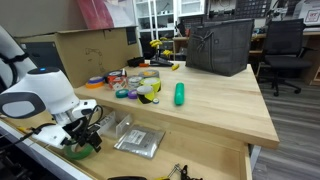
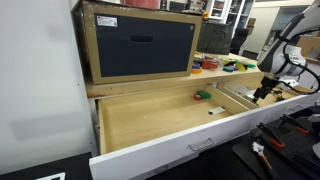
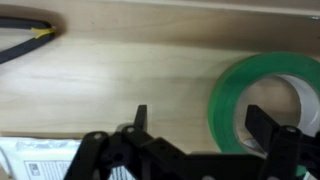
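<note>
Green tape roll [image 3: 228, 95] lies flat on the drawer floor [image 3: 120, 70] at 3 o'clock in the wrist view, off-centre beneath the wide-open tool [image 3: 200, 116], whose finger could strike its rim and shove it aside if lowered unaligned.

Drawer [image 2: 150, 122] is seen open, mostly bare wood. Green item [image 2: 203, 96] is seen near its back wall. Gripper [image 2: 266, 92] is seen low at the right end, apart from it. Dark bin [image 2: 140, 48] is seen above the drawer.
</note>
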You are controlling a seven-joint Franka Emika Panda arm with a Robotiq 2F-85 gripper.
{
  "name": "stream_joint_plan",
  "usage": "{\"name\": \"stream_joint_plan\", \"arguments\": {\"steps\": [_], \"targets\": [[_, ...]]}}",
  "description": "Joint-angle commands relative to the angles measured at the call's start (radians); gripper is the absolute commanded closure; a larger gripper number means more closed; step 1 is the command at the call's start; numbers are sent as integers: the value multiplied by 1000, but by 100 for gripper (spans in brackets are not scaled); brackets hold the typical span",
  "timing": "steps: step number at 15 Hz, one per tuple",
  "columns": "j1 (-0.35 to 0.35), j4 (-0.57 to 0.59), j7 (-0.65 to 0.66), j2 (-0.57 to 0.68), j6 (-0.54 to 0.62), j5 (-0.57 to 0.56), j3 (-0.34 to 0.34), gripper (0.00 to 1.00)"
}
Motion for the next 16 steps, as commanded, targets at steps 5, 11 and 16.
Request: {"name": "stream_joint_plan", "arguments": {"steps": [5, 11, 16], "targets": [[-20, 11, -9, 40, 72, 8, 68, 0], [-58, 36, -9, 57, 81, 7, 108, 49], [-98, 33, -2, 38, 70, 16, 142, 87]]}}
